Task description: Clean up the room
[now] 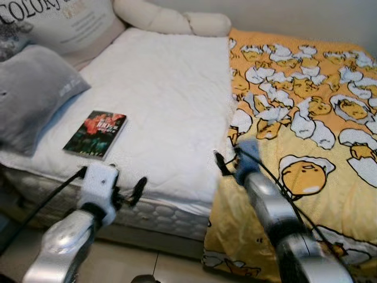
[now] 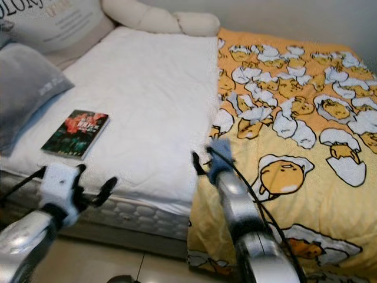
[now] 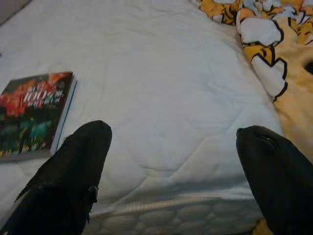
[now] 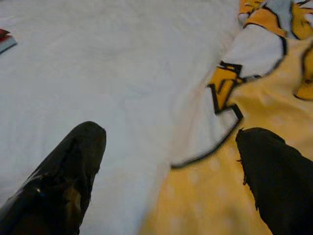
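A dark book (image 1: pixel 95 134) with a red and green cover lies flat on the white mattress pad (image 1: pixel 165 94), near the bed's front left. A yellow blanket (image 1: pixel 306 118) printed with egg characters covers the bed's right half and hangs over the front edge. My left gripper (image 3: pixel 176 129) is open at the bed's front edge, just right of the book (image 3: pixel 32 112), with nothing between its fingers. My right gripper (image 1: pixel 228 154) is open and empty, hovering at the seam where the blanket's edge (image 4: pixel 215 147) meets the white pad.
A grey pillow (image 1: pixel 29 94) rests at the bed's left, behind it a large white printed cushion (image 1: pixel 65 23). A cream bolster (image 1: pixel 171 20) lies along the head by the wall. Tiled floor (image 1: pixel 147 259) runs below the mattress side.
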